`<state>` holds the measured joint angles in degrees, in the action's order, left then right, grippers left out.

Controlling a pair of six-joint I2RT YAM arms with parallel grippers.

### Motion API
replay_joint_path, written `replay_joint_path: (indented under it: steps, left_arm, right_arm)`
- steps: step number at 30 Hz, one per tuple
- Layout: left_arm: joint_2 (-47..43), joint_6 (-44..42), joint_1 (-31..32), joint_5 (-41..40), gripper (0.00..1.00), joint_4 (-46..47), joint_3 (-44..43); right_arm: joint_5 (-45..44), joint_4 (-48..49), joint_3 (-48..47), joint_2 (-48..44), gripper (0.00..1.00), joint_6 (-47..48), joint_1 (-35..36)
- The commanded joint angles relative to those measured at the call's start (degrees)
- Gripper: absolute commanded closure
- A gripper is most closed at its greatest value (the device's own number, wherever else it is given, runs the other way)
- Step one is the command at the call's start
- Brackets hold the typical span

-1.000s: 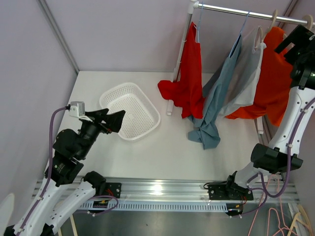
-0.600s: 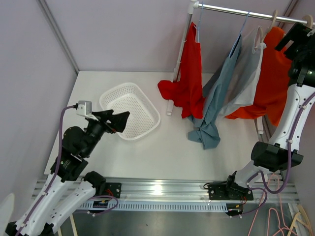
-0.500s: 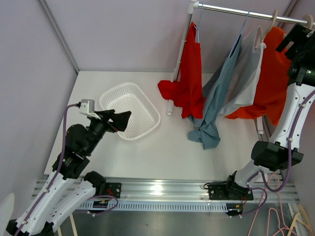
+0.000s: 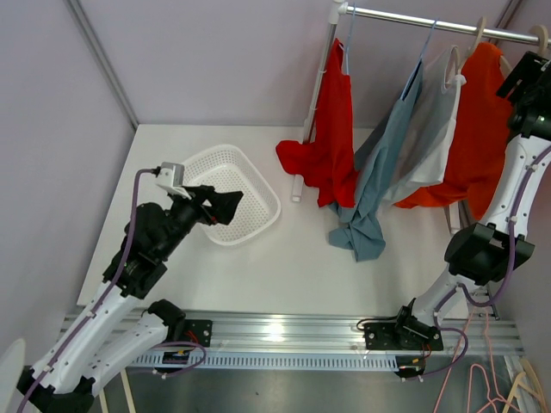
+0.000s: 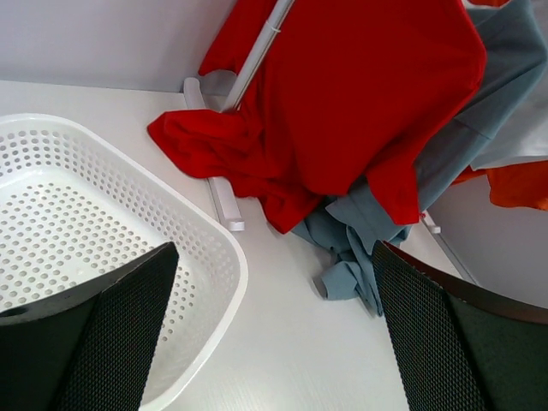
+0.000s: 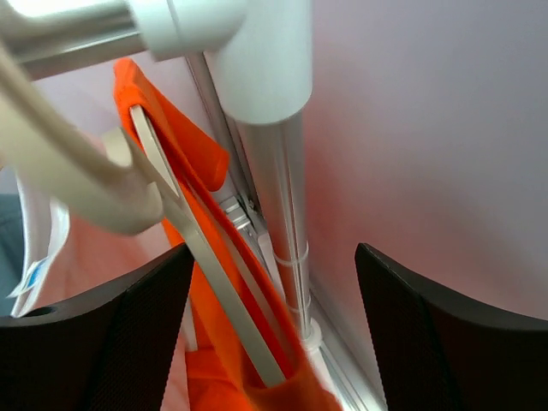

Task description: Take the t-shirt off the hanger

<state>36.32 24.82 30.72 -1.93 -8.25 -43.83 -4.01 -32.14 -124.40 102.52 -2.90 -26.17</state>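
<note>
right wrist: right gripper (image 6: 270,334), jaws spread, near hanger (image 6: 195,235) in orange t-shirt (image 6: 205,381).

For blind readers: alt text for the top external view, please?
A rail at back right holds a red shirt, a blue-grey shirt drooping onto the table, a grey shirt and an orange shirt. The right hand is up by the orange one; the open left hand hovers by a white basket.
</note>
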Motion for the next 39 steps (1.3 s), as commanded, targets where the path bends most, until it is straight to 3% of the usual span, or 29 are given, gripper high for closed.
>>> replay_joint_path:
  steps: [1, 7, 16, 22, 27, 33, 37, 39]
  left_arm:
    - [2.4, -2.0, 1.4, 2.8, 0.01, 1.8, -3.5]
    - [1.7, -4.6, 6.7, -3.9, 0.01, 6.3, -2.7]
    - [4.1, -5.7, 8.3, -4.8, 0.00, 6.3, -3.6]
    - [3.7, -6.6, 8.7, -5.3, 0.00, 5.5, -3.5]
    - [3.7, -6.8, 8.7, -5.3, 0.00, 5.4, -3.6]
    - [3.9, -7.1, 8.8, -4.9, 0.01, 5.4, -4.0]
    - [3.3, -7.5, 8.9, -5.3, 0.01, 4.7, -4.0]
    - [3.1, -7.7, 8.9, -5.4, 0.00, 4.5, -4.2]
  right_arm:
    - [2.8, 5.9, -1.5, 1.5, 0.20, 0.7, -0.6]
    - [9.2, 8.3, -3.0, 2.9, 0.17, -0.5, -0.7]
    - [16.2, 5.0, -6.7, 1.2, 0.20, -1.1, -0.7]
    - [17.3, 5.8, -8.4, 2.3, 0.31, -1.0, -0.7]
    - [19.7, 3.4, -12.3, 4.2, 0.31, -2.2, -0.7]
    - [18.1, 7.3, -6.6, 0.1, 0.29, -2.4, -0.2]
    - [17.0, 4.3, -12.3, 4.1, 0.29, -1.2, -0.1]
    - [16.9, 4.9, -12.6, 4.6, 0.34, -1.0, -0.1]
